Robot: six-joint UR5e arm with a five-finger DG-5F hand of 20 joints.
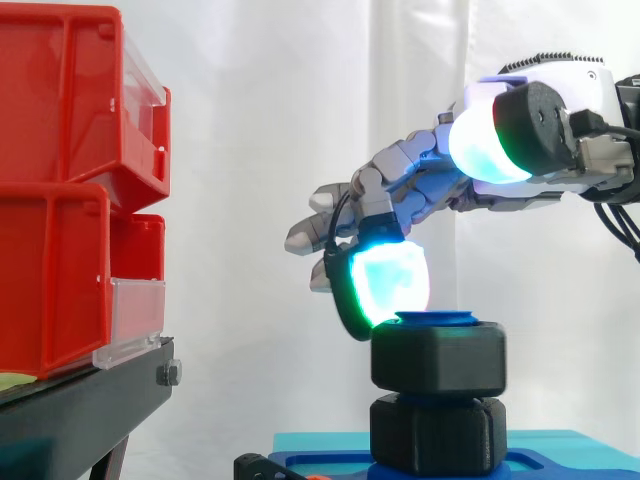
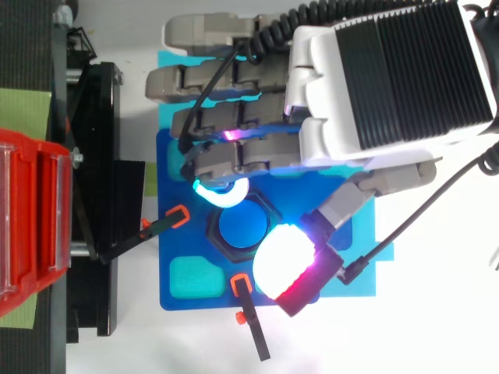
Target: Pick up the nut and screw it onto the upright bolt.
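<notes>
Just beneath the hand [image 2: 374, 101], the black nut [image 1: 438, 355] sits on the upright blue bolt [image 2: 242, 226]. One cyan fingertip [image 1: 390, 280] rests at its top edge. The thumb [image 1: 488, 142] is raised clear and the fingers are loosely spread, gripping nothing.

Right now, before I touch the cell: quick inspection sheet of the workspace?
surface: blue plastic base plate on a teal slab.
job's things: black hexagonal nut on the upright blue bolt, bolt top showing; second black hexagonal block below.
clutter: orange-tipped black clamps on the plate.
hand: the hand is open, one glowing fingertip at the nut's top edge, thumb pad raised above.
cables: black leads along the hand, one coiled over the wrist.
surroundings: red plastic bins on a black stand, white curtain.
</notes>
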